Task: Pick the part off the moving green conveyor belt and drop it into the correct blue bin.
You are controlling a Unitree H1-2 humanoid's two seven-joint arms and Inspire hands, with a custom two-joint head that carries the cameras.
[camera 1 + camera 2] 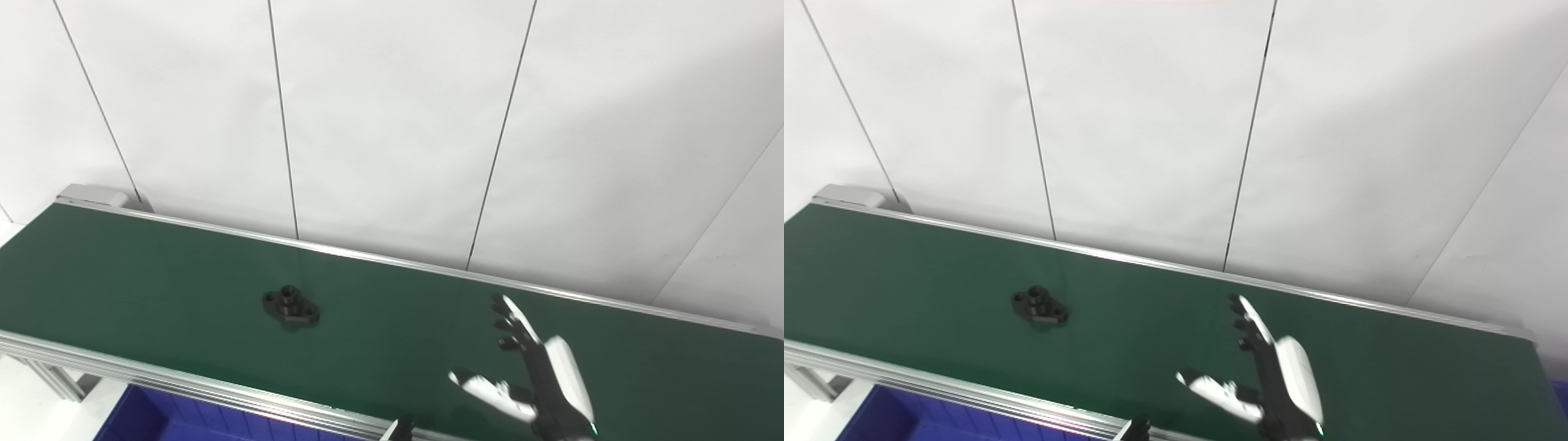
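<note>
Waiting over the green conveyor belt [153,269], the right hand [539,380] hovers w/ fingers [511,315] spread and thumb splayed wide toward the left; it holds nothing. Part [291,305] lies flat on the belt, well apart from that hand, to the hand's left and slightly farther back toward the wall side. Key relation: part sits off the thumb side of the open hand, so any closing move has to bridge leftward along the belt, or the belt must carry the part in; belt direction cannot be read from a single moment. Long axis of part runs roughly along the belt, tilted a little, its right end nearer the robot. Right hand is clearly the nearer one. Left hand: only a small dark tip [401,425] shows at the bottom edge near the belt rail, possibly its fingers; state cannot be told. Part appearance: small, dark, near-black, an elongated flange plate w/ a raised round boss at about its middle and what look like holes at the ends; low profile, likely rigid metal or plastic. Blue bin [147,419] partly visible below the near rail at lower left. Judgement: pick not yet begun; approach phase.
</note>
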